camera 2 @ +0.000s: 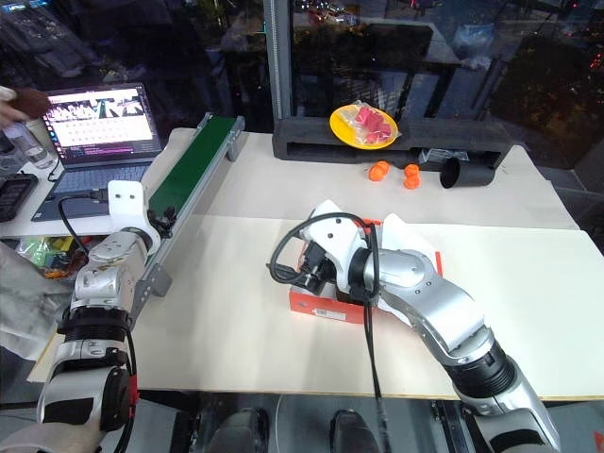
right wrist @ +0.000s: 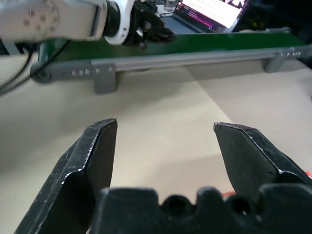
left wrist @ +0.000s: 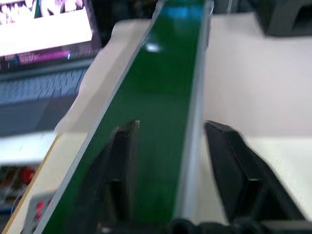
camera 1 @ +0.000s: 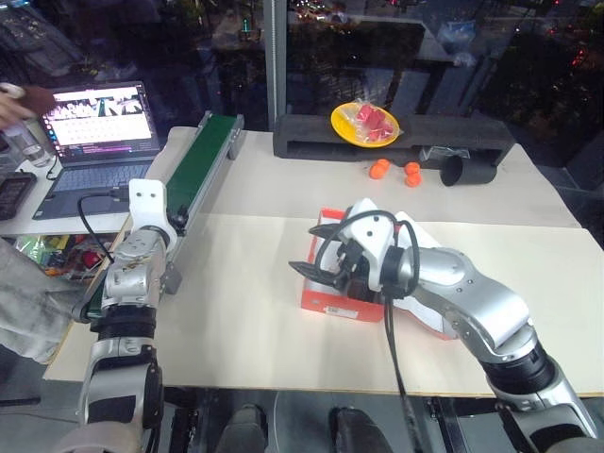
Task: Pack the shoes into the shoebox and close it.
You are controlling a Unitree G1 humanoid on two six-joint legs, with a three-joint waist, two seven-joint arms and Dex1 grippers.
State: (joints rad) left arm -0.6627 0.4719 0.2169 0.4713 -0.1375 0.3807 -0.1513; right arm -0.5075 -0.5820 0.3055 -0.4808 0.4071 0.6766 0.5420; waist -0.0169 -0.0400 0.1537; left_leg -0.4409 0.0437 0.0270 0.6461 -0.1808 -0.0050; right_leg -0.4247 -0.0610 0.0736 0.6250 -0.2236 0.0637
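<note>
The red-orange shoebox (camera 1: 330, 300) lies in the middle of the cream table, with white showing behind my right arm at its far right side (camera 1: 429, 243). The shoes are hidden from view. My right gripper (camera 1: 317, 251) hangs over the box's left end, pointing left, open with nothing between its fingers (right wrist: 100, 146). My left gripper (left wrist: 168, 141) is far off at the table's left edge, over the green conveyor belt (left wrist: 161, 97), open and empty. The right wrist view also catches this left gripper (right wrist: 151, 31) by the belt.
The conveyor (camera 1: 203, 156) runs along the table's left side, with a laptop (camera 1: 99, 123) beyond it. At the back are a black foam block (camera 1: 311, 137), a yellow plate (camera 1: 365, 125), small orange balls (camera 1: 379, 170) and a black cup (camera 1: 469, 170) on its side. A person's hand (camera 1: 19, 99) shows at far left.
</note>
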